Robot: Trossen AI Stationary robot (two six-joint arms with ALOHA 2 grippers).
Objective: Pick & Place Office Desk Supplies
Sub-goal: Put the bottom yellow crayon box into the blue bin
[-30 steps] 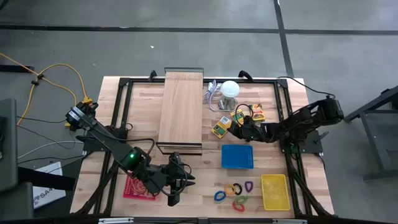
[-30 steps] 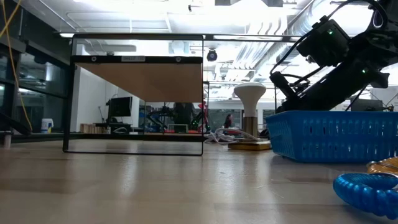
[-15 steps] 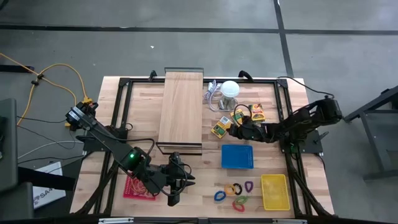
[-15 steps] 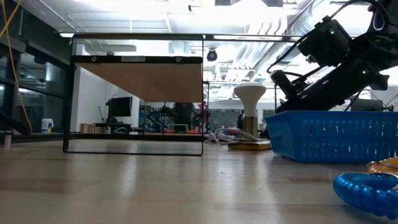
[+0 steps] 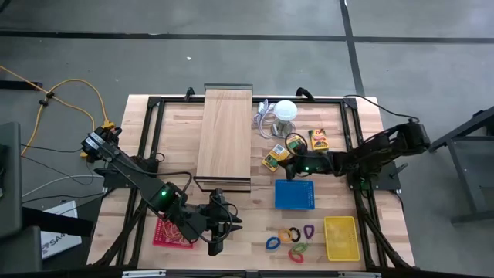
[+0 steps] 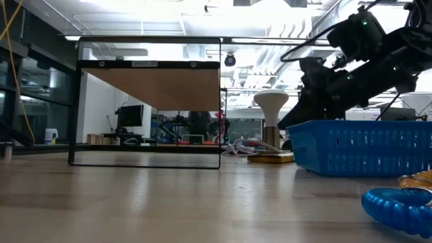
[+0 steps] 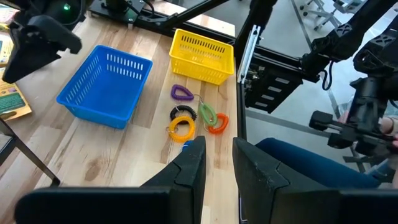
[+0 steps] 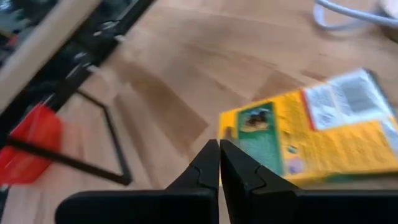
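Beside three yellow packs (image 5: pixel 272 161), the right hand (image 5: pixel 286 157) is pressed together, empty.

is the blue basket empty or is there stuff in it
Empty. In the high view the blue basket shows only its bare floor, and the left wrist view shows the same, nothing lying inside.

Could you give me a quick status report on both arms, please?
Right gripper shut, empty, above the yellow pack. Left gripper waiting near the table's front edge, jaws slightly apart, empty. Blue basket beside the pack; nothing blocking.
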